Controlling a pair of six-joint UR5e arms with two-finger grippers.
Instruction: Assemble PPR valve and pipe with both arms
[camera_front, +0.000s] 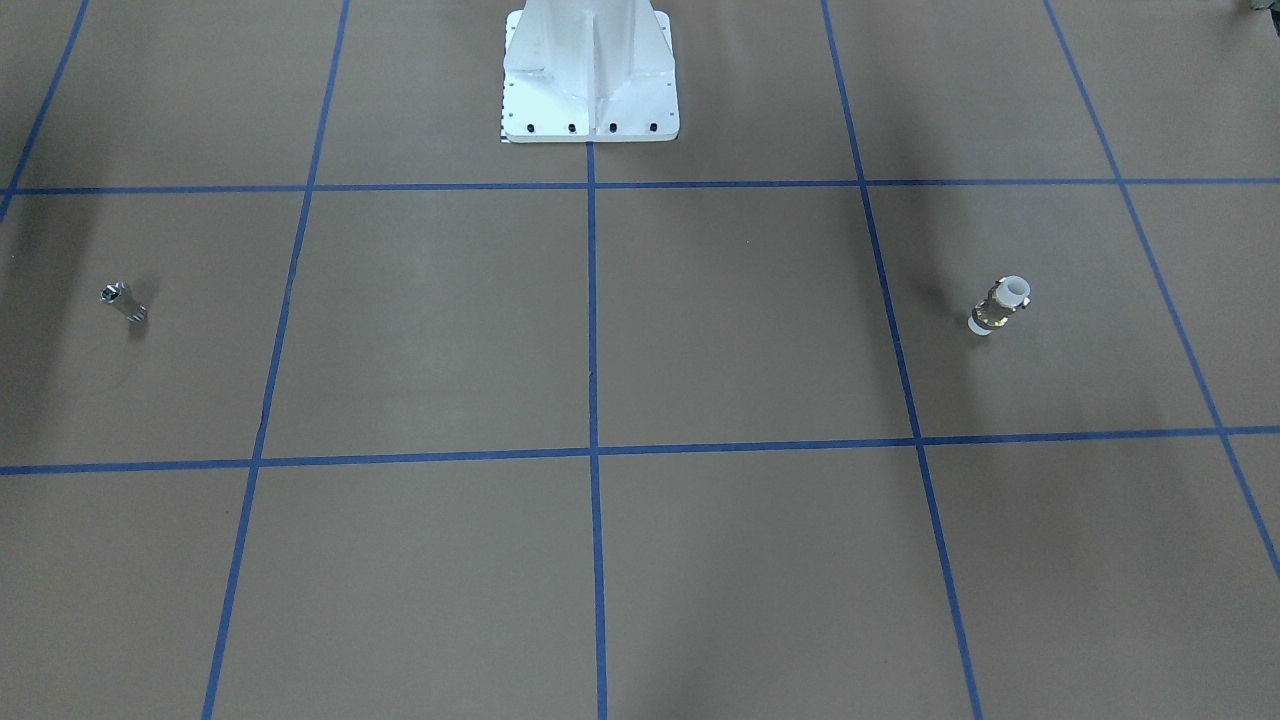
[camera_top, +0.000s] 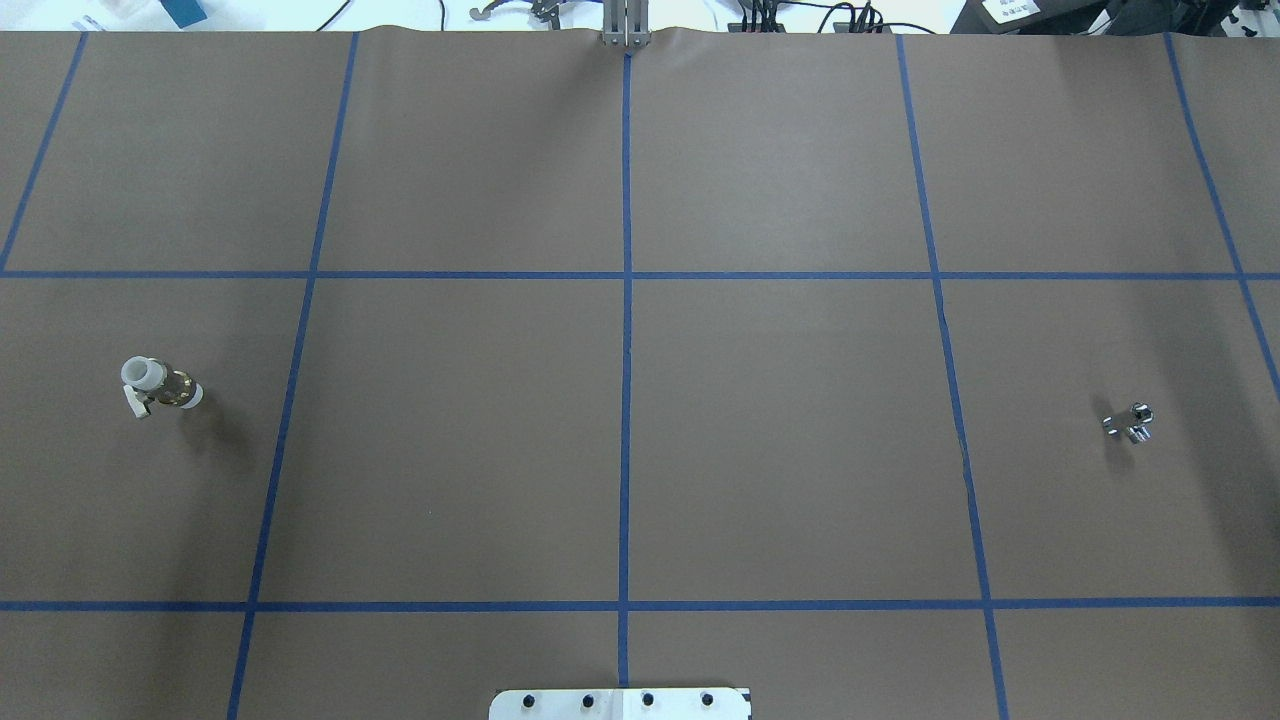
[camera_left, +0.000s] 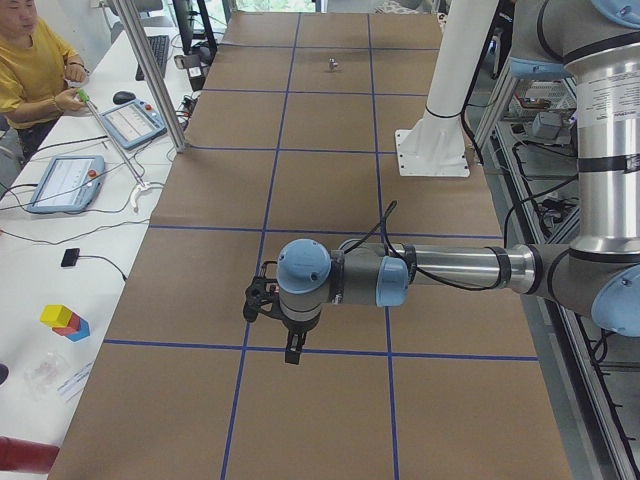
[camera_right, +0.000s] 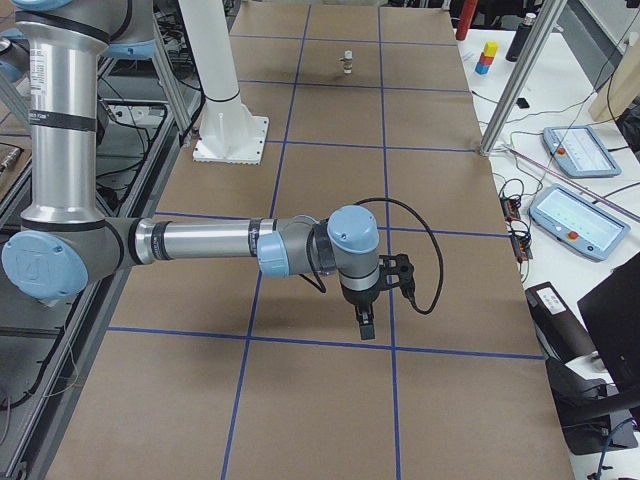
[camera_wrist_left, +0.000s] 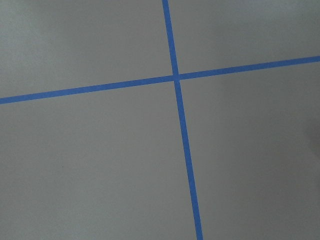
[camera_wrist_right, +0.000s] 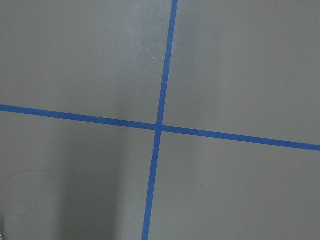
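The valve (camera_top: 160, 385) stands on one white end on the left side of the table (camera_top: 460, 440). The left gripper (camera_left: 291, 350) hangs fingers-down above the table near a crossing of blue tape (camera_left: 300, 353). I cannot tell how wide its jaws are. The pedestal (camera_front: 590, 90) stands at the middle of the robot's edge. The right gripper (camera_right: 367, 327) also points down above the table, and its opening can't be read either. The pipe (camera_top: 1130, 423) sits far right, well apart from the valve.
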